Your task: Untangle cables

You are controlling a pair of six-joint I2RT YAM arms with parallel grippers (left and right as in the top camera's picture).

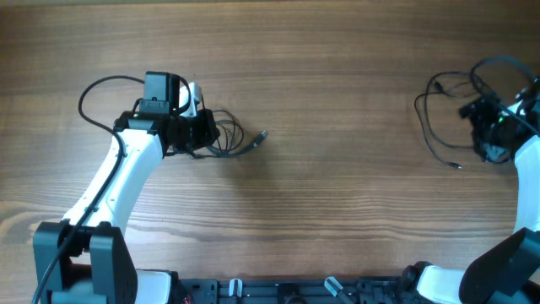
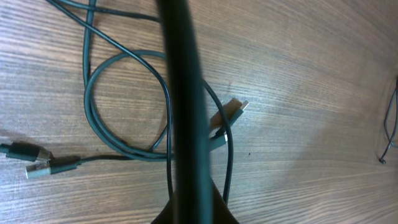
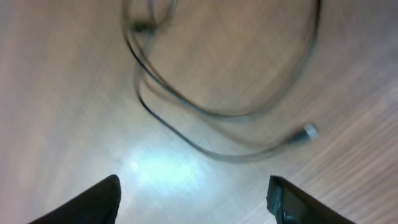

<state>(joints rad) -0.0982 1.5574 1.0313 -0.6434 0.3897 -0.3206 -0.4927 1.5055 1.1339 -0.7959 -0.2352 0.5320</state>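
Closest to my left lens, a dark bar (image 2: 185, 93) runs straight down the view and widens at the bottom edge. It may be my own fingers pressed together or a cord hanging right at the glass, so I cannot tell whether the closed left gripper (image 1: 199, 127) is holding anything. Beneath it, on the table (image 1: 337, 203), lies the left tangle (image 2: 86, 99): one round loop with strands crossing it, two plugs (image 2: 37, 160) side by side towards one edge, and a third plug (image 2: 235, 109) poking out just past the bar.

On my other side the right gripper (image 3: 194, 183) hangs with its fingers spread wide and nothing between them; below it the right cord (image 3: 217, 115) lies in loose open curves, its plug (image 3: 308, 131) free on the wood. From overhead, the two groups of cables sit well apart, one near each arm.

I judge the left tangle to be the real work, and I'd start from a free end rather than the middle; pinch close behind the third plug and draw it back out through the loop, slowly and low to the table. Tugging a mid-strand would likely tighten the crossings. The right hand can drop onto a single strand near its plug and pull that cord straight.
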